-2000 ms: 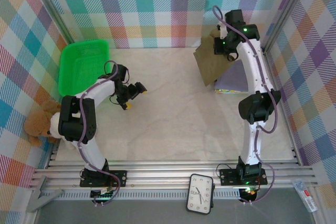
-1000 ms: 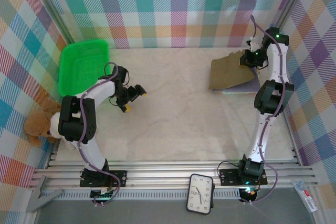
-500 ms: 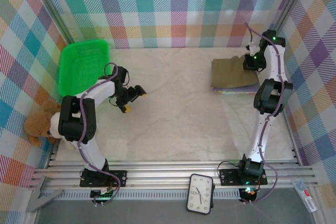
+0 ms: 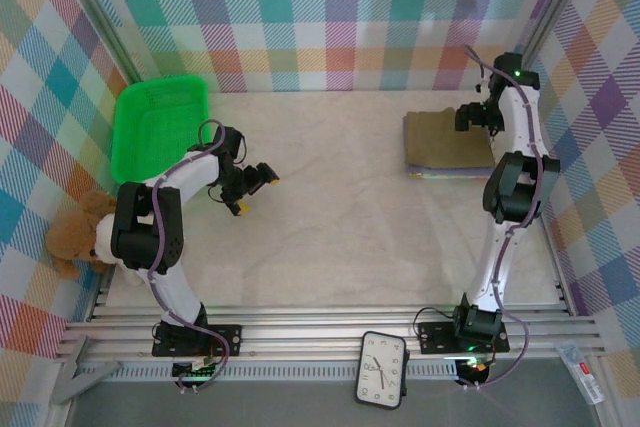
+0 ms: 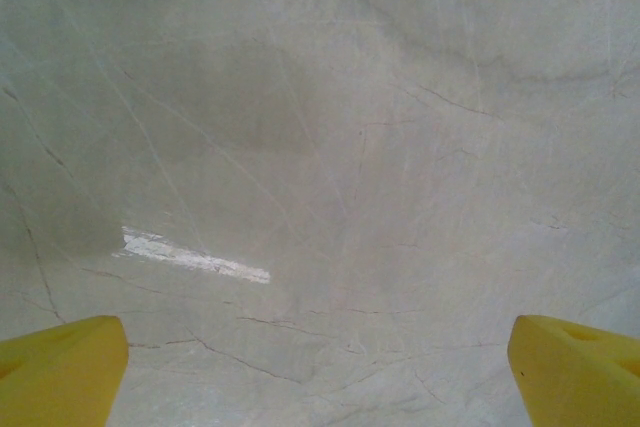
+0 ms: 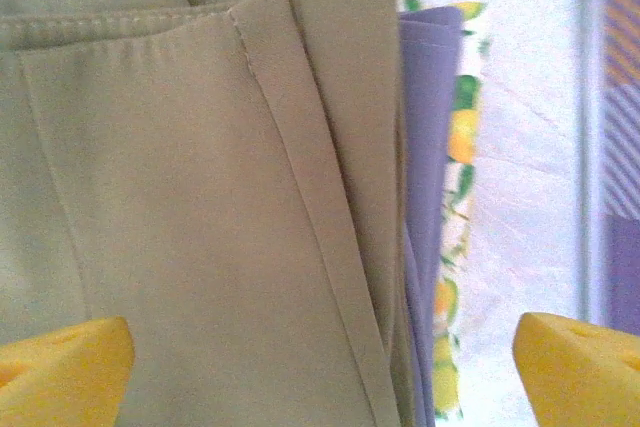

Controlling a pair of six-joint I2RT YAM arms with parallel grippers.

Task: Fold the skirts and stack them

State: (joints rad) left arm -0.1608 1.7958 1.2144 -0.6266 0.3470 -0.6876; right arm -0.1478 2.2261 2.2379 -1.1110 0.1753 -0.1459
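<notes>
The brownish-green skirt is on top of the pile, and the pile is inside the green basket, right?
Not quite. The olive skirt is on top, but the pile lies on the table at the far right, away from the green basket on the left. The top external view shows it.

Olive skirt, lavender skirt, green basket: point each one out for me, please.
olive skirt [image 4: 445,139], top external view, middle of its folded top face.
lavender skirt [image 6: 430,117], right wrist view, edge strip showing right of the olive skirt.
green basket [image 4: 160,132], top external view, its bare floor.
</notes>
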